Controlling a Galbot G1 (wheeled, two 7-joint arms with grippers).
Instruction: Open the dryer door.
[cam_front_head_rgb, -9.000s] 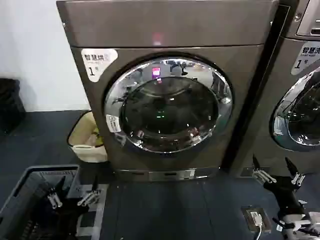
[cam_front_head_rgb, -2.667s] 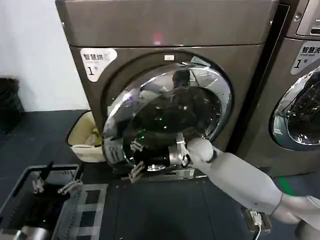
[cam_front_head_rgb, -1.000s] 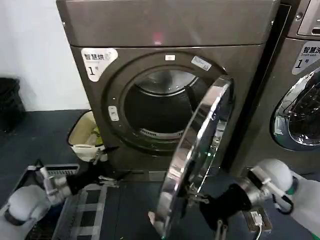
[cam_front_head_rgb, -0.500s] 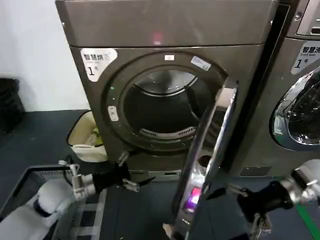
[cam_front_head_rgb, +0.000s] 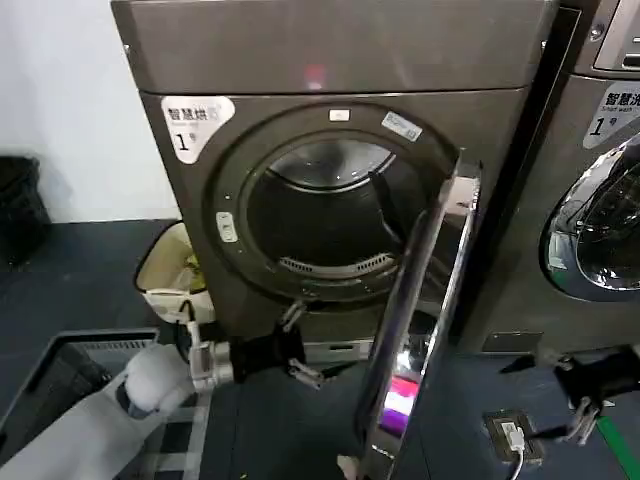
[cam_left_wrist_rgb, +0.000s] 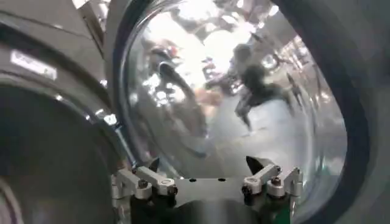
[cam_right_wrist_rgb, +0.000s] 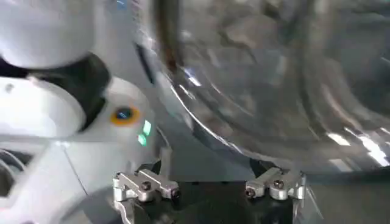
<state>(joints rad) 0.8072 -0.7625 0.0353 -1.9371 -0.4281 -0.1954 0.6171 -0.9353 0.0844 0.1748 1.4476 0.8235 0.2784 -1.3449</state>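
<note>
Dryer (cam_front_head_rgb: 330, 60): bronze-grey front-loader, white corner label (cam_front_head_rgb: 196, 122) with Chinese characters and "1" at upper left of its front. Round drum opening (cam_front_head_rgb: 325, 225) fully exposed; metal drum interior visible.

Dryer door (cam_front_head_rgb: 425, 330): swung wide open on its right-side hinge, seen nearly edge-on in the head view, chrome rim catching a pink reflection near the bottom. In the left wrist view the door (cam_left_wrist_rgb: 231, 103) shows as a broad mirrored curve.

Left hand (cam_front_head_rgb: 298, 345): reaches low in front of the dryer, just below the drum opening and beside the open door's lower edge. Fingers spread apart, holding nothing; left wrist view confirms the gap (cam_left_wrist_rgb: 207, 179).

Right hand (cam_front_head_rgb: 565, 385): low at the right, over the dark floor (cam_front_head_rgb: 80, 280), well apart from the door, in front of the neighbouring machine (cam_front_head_rgb: 600, 200). Fingers apart, empty; same in right wrist view (cam_right_wrist_rgb: 210, 182).

Also noted: cream bin (cam_front_head_rgb: 170, 275) left of the dryer; floor socket (cam_front_head_rgb: 510, 435) near the right hand.
</note>
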